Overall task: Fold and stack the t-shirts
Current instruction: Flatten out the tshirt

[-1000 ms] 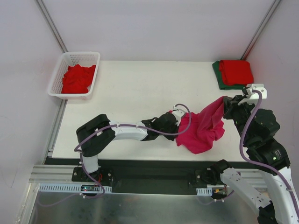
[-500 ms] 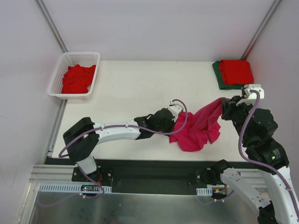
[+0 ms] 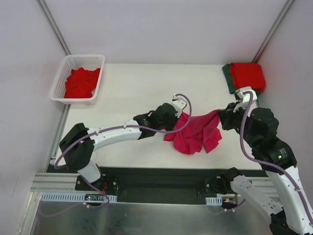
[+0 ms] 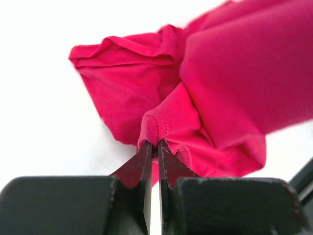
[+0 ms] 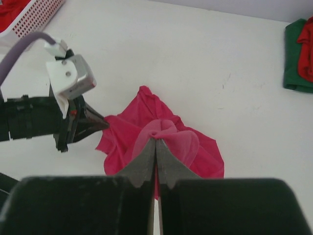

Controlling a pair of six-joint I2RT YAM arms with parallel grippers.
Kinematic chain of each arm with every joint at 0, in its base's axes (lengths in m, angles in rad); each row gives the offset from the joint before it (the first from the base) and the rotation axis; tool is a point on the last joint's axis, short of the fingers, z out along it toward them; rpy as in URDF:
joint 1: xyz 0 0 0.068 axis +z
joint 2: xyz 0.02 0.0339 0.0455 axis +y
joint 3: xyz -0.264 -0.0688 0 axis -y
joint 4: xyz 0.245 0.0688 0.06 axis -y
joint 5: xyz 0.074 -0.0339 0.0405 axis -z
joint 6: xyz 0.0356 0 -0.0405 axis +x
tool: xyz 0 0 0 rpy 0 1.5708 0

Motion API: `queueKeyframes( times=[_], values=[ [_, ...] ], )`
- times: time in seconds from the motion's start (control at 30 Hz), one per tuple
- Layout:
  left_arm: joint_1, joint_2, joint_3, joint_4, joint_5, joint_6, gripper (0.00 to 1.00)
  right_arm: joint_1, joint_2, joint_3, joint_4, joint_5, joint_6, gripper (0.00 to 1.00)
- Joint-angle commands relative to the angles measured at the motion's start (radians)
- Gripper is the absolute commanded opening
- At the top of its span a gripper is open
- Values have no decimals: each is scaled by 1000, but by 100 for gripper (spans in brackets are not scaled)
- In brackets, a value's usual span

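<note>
- Magenta-pink t-shirt: bunched and unfolded, near the front edge of the white surface, right of its middle. It is stretched between the two claws, and its lower folds rest on the surface.
- Left claw: fingers pressed together on a hemmed fold at the shirt's left side.
- Right claw: fingers pinched together on a gathered fold at the shirt's right side.
- Folded red t-shirt: at the far right corner of the surface, lying on top of a folded dark green t-shirt whose edge shows to the left and front.
- White lattice basket: at the far left corner, overhanging the left edge.
- Crumpled red t-shirts: heaped inside the basket.
</note>
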Motion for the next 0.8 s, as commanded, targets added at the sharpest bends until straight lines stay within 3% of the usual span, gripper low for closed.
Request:
queueKeyframes(
  times=[0.0, 0.37, 0.77],
  values=[
    [59, -74, 57, 0, 14, 42, 0, 2, -8, 29, -5, -82, -11, 2],
    [157, -28, 127, -26, 80, 84, 0, 1, 1, 30, -17, -277, -26, 1],
    [220, 104, 322, -65, 154, 131, 0, 4, -13, 70, -91, -671, -54, 1]
  ],
)
